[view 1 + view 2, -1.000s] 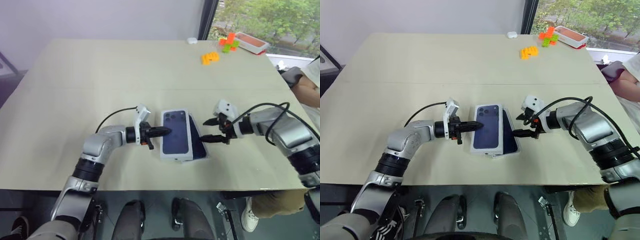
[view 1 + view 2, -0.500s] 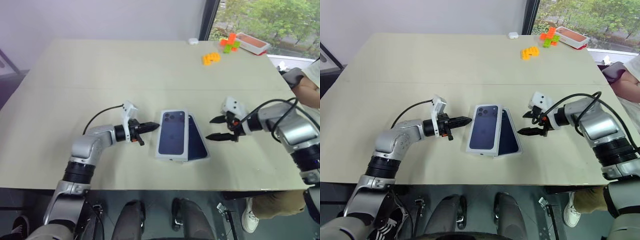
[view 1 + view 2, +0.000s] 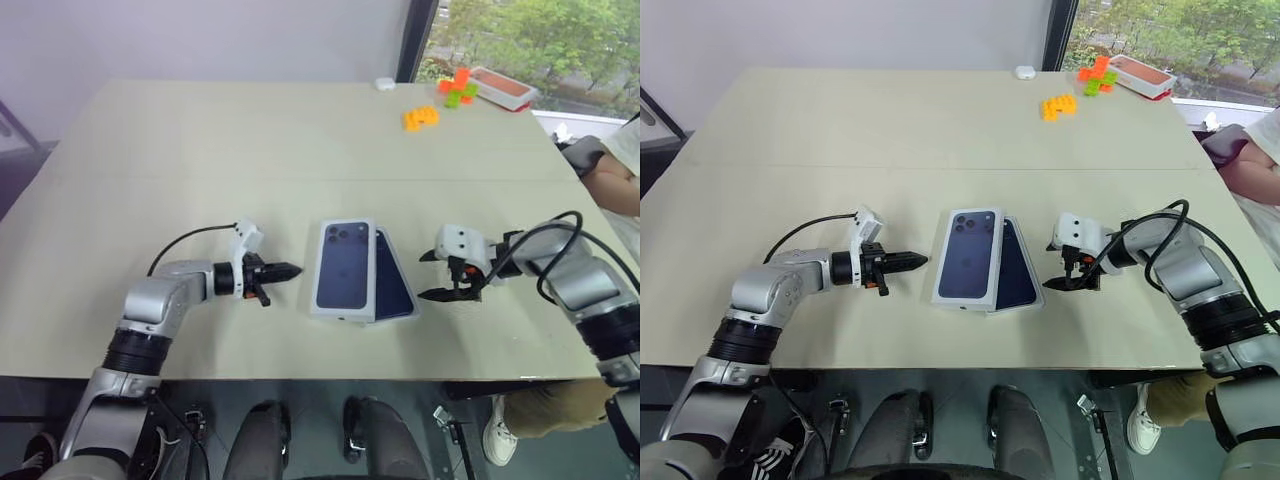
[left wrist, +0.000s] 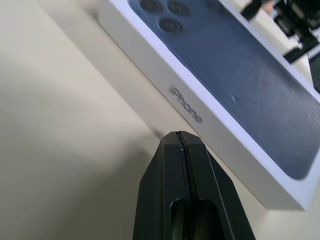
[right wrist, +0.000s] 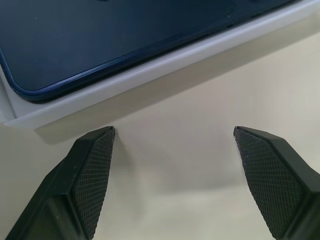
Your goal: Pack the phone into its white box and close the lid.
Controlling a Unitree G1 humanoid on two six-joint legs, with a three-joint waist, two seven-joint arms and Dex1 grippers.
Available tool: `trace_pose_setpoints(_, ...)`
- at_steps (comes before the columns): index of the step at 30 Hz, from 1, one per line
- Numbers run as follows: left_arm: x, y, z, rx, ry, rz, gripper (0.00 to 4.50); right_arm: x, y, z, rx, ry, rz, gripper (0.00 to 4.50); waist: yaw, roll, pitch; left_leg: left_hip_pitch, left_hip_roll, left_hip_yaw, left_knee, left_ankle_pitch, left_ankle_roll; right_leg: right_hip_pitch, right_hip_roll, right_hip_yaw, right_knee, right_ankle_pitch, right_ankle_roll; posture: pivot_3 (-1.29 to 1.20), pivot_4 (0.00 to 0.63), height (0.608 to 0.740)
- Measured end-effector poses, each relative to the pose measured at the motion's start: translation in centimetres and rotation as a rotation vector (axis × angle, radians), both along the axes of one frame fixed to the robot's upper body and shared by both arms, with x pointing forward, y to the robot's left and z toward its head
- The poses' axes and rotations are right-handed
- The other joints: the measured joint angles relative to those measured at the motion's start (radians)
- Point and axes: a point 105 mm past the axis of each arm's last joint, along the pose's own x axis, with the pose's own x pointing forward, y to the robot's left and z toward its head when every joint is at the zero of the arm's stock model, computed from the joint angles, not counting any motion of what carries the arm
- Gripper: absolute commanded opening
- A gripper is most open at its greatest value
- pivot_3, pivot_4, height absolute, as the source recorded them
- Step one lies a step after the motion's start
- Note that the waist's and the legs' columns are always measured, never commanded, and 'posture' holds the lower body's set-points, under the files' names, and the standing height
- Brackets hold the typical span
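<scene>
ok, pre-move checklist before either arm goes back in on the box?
1. Lid square on box: not ok, askew, sitting left.
2. Phone in box: ok, its right part still uncovered.
3. Left pincer off the lid: ok, shut, gap to the left side.
4. Right pincer off the box: ok, open, beside the right rim.
5. Table near the box free of clutter: ok, blocks far away.

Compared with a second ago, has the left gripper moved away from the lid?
Yes. The left gripper, shut, has pulled back to the robot's left; its tip lay over the lid before, and now bare table shows between them.
</scene>
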Motion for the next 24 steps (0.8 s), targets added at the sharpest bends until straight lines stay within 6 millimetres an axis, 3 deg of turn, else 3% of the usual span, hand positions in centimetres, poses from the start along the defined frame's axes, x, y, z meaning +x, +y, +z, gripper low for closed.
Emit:
trace_pose_setpoints(6, 0.1, -1.3, 0.4, -0.027, -0.006, -0.030, 0.00, -0.1, 1.8, -0.2, 0.051, -0.001, 0.006, 3.98, -0.003, 0.000, 0.000, 0.001, 0.000, 0.000, 0.000, 0.000, 0.000, 0.000, 0.000, 0.000, 0.001, 0.000, 0.000, 0.00, 0.150, 0.740)
trace_pose_setpoints(16, -0.1, -1.8, 0.3, -0.034, -0.001, -0.041, 0.00, -0.7, 4.3, -0.6, 0.158, 0.063, -0.048, 3.98, -0.002, 0.000, 0.000, 0.002, 0.000, -0.001, 0.000, 0.000, -0.001, 0.000, 0.001, 0.000, 0.003, 0.000, 0.000, 0.00, 0.150, 0.740)
trace_pose_setpoints(24, 0.0, -1.5, 0.3, -0.026, -0.003, -0.036, 0.00, -0.3, 4.4, -0.1, 0.150, 0.027, -0.060, 3.98, 0.000, 0.000, 0.000, 0.001, 0.000, -0.001, 0.000, 0.000, -0.001, 0.000, 0.000, 0.000, 0.002, 0.000, 0.000, 0.00, 0.150, 0.740)
